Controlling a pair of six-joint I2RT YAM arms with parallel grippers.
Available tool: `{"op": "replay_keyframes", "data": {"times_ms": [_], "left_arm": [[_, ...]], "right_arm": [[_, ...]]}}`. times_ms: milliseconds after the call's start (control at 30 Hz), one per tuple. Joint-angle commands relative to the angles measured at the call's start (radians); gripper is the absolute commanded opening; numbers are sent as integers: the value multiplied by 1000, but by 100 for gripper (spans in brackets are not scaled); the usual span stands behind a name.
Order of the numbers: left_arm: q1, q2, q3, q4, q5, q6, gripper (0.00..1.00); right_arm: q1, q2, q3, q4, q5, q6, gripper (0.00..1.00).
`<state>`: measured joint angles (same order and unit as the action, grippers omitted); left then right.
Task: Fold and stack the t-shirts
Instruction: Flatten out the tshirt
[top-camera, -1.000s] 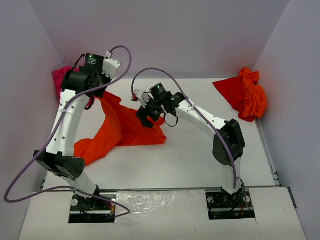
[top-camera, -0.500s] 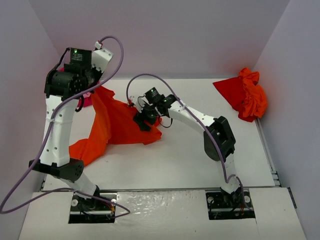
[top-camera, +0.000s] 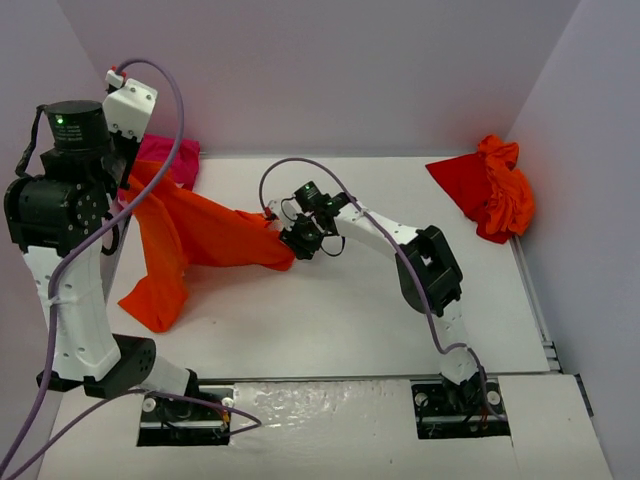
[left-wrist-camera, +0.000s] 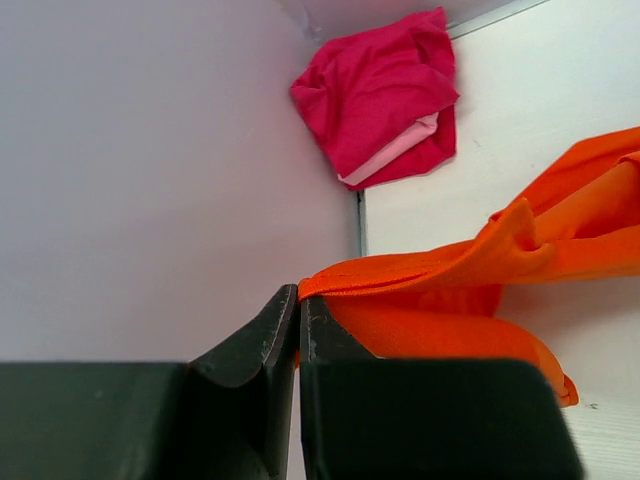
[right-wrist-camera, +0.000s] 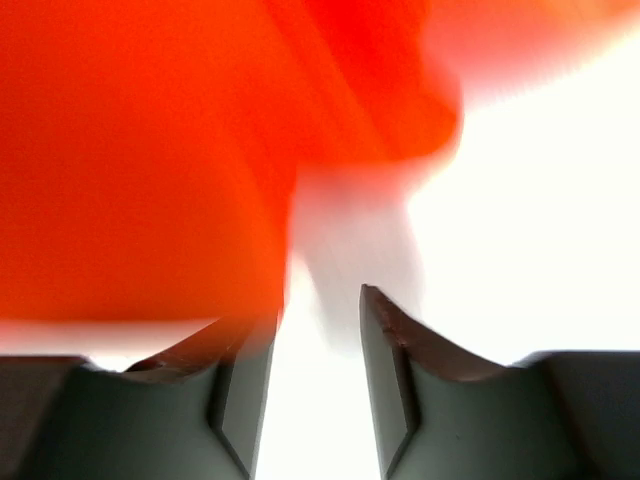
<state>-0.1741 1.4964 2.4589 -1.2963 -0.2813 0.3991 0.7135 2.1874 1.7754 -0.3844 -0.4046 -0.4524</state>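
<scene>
An orange t-shirt (top-camera: 190, 235) hangs stretched across the left of the table, one end lifted high, the other trailing to the right. My left gripper (left-wrist-camera: 299, 300) is shut on the shirt's hem (left-wrist-camera: 400, 275), raised near the left wall. My right gripper (top-camera: 292, 238) is open just beside the shirt's right tip; in the right wrist view the blurred orange cloth (right-wrist-camera: 150, 150) lies above its left finger, nothing between the jaws (right-wrist-camera: 318, 310). A magenta folded shirt (top-camera: 165, 160) lies in the back left corner. A red-orange crumpled shirt (top-camera: 490, 190) lies at the back right.
Walls enclose the white table (top-camera: 380, 320) on the left, back and right. The magenta shirt also shows in the left wrist view (left-wrist-camera: 385, 95) against the wall corner.
My left arm has risen and swung left, pulling the orange shirt up and leftward. The shirt's right tip slid left, and my right gripper stayed about where it was, now open beside it.
</scene>
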Motion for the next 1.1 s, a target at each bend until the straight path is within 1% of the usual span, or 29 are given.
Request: {"op": "replay_keyframes", "data": {"times_ms": [0,33,67,100,133,200,267,300,333,400,433,533,633,767,933,1067], "left_arm": [[31,-69,-7,55,-61,28,0],[33,-76,-26,63,-62,27,0],[33,-78,-31,66,-60,25,0],[33,-79,-34,69,-58,22,0],[33,-79,-35,70,-54,19,0],[33,-77,-34,69,-44,13,0],[33,-76,-38,70,-37,9,0],[33,-77,-43,70,-35,7,0],[33,-81,-51,71,-35,5,0],[33,-87,-70,70,-30,6,0],[33,-92,-81,71,-27,4,0],[33,-105,-135,79,-15,-2,0],[33,-107,-170,90,-18,-8,0],[31,-104,-190,98,-17,-15,0],[31,-114,-215,97,-9,-25,0],[32,-129,-260,104,7,-34,0]], "right_arm": [[-103,-152,-25,-1,117,-32,27],[-121,-172,-23,-1,138,-34,22],[-142,-180,-12,1,160,-33,13],[-155,-194,-2,1,170,-33,7],[-166,-212,5,1,172,-34,3],[-188,-243,8,2,162,-34,0],[-188,-263,-2,8,140,-32,0],[-187,-268,-6,10,129,-26,4],[-187,-268,-7,9,120,-16,12],[-184,-259,-7,8,77,-1,43],[-181,-255,-7,8,60,6,51],[-139,-256,-10,7,20,15,53],[-63,-273,-16,7,4,5,54],[44,-257,3,9,-5,7,54],[107,-166,56,9,-32,20,51],[162,-92,89,8,-16,29,48]]}}
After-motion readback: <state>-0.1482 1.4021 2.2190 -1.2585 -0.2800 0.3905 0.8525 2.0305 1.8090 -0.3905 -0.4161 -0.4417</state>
